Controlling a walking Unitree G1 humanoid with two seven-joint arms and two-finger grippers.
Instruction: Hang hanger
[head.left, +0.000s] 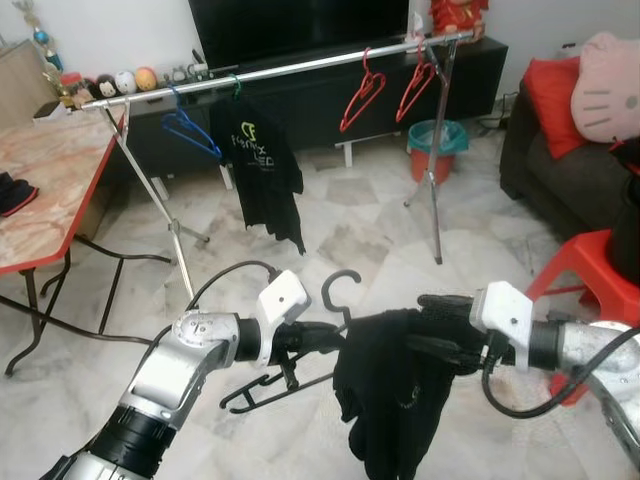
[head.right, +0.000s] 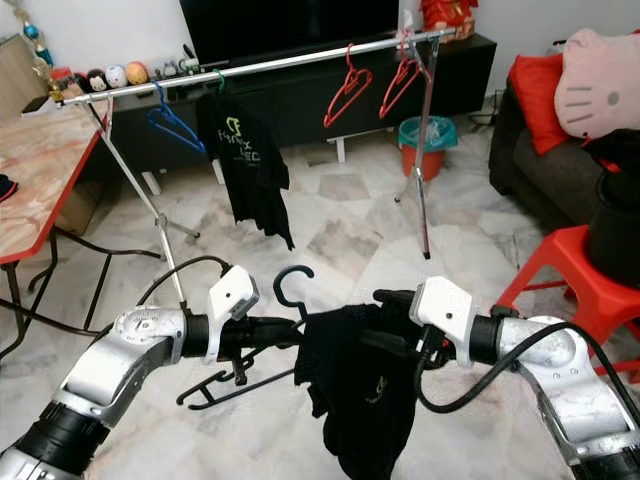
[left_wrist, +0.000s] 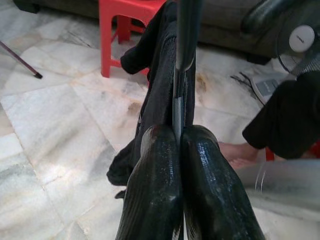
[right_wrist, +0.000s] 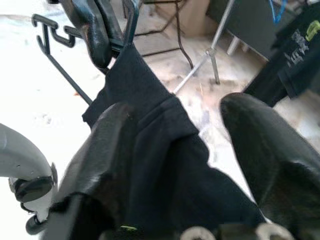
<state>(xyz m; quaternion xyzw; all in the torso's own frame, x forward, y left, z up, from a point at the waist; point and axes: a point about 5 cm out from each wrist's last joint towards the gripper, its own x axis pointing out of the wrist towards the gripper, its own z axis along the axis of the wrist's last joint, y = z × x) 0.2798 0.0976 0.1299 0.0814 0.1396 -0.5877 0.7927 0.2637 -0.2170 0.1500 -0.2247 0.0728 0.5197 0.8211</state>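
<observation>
A black hanger (head.left: 338, 287) with a black shirt (head.left: 385, 400) draped on it hangs low in front of me, its hook pointing up. My left gripper (head.left: 320, 338) is shut on the hanger's left side; the left wrist view shows its fingers (left_wrist: 155, 190) pressed on the thin bar. From the right, my right gripper (head.left: 435, 325) reaches into the shirt. In the right wrist view its fingers (right_wrist: 270, 150) stand wide apart with the cloth lying between them. The silver clothes rail (head.left: 300, 68) stands farther ahead.
The rail carries a blue hanger (head.left: 190, 130), a black T-shirt (head.left: 262, 165) and two red hangers (head.left: 362, 95). An orange-edged table (head.left: 50, 200) stands at the left. A red stool (head.left: 590, 265) and a sofa (head.left: 560, 170) are at the right. A bin (head.left: 437, 148) sits behind the rail.
</observation>
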